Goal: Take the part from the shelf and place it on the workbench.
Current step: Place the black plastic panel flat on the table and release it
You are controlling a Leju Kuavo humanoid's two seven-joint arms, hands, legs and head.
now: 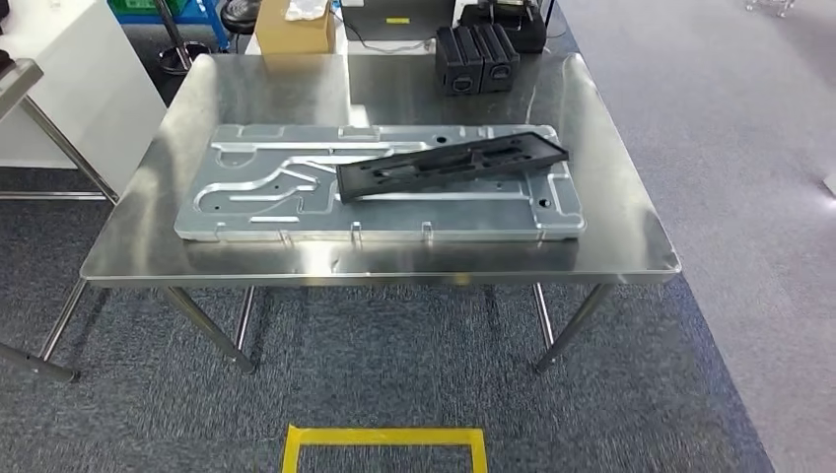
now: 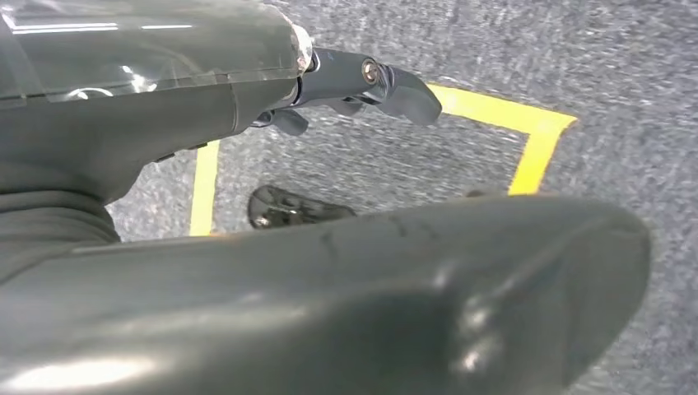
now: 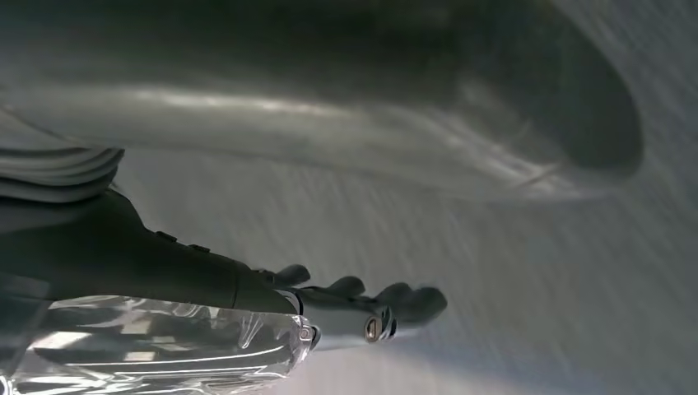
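A long black part (image 1: pixel 453 163) lies slantwise on a silver stamped metal panel (image 1: pixel 380 182), which rests flat on the steel workbench (image 1: pixel 631 246) in front of me. Nothing grips the part. In the left wrist view my left hand (image 2: pixel 329 78) hangs over the grey carpet with its fingers stretched out and holding nothing. In the right wrist view my right hand (image 3: pixel 346 304) also hangs over the floor, fingers straight and apart, holding nothing.
Two black boxes (image 1: pixel 477 57) stand at the workbench's far edge, with a cardboard box (image 1: pixel 294 30) behind it. A white cabinet (image 1: pixel 69 89) stands at the left. A yellow tape square (image 1: pixel 384 445) marks the carpet before the workbench, and its corner (image 2: pixel 527 140) lies under my left hand.
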